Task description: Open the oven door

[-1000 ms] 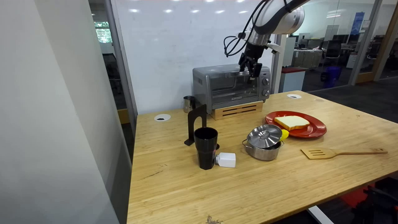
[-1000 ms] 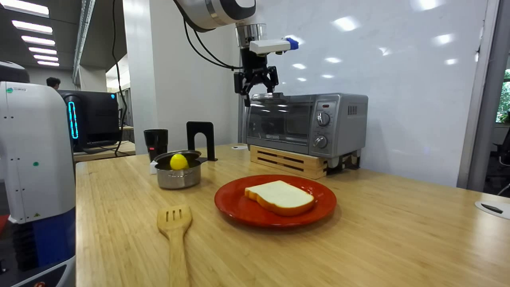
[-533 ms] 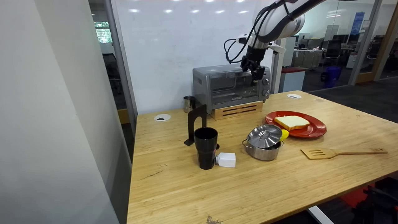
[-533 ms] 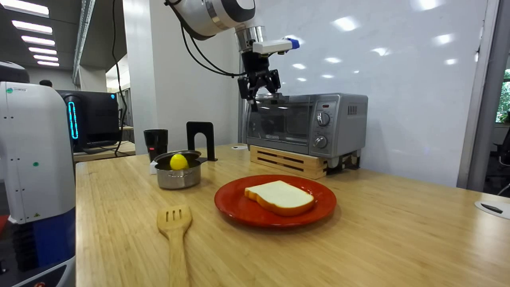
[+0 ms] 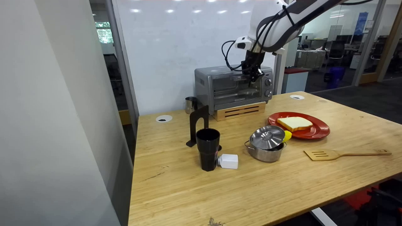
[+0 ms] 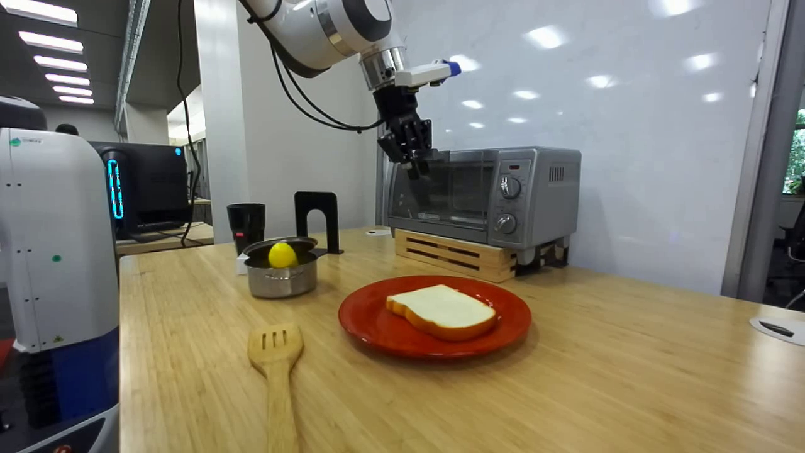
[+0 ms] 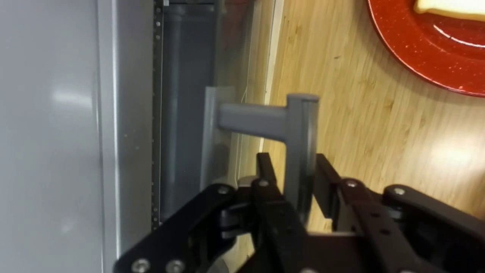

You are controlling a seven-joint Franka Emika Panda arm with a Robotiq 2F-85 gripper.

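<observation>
Gripper (image 7: 292, 154) is set astride the handle bar (image 7: 301, 127); whether it is pinched cannot be told. Behind it, the glass oven door (image 6: 453, 198), fronting the oven (image 6: 534, 195), should be taken by that bar: probably stiff-hinged and fragile.

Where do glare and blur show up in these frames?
Wrist view: bright glare on the table, a fainter sheen on the oven top, handle and gripper slightly soft; in both exterior views, bright light spots on the glossy white wall.
</observation>
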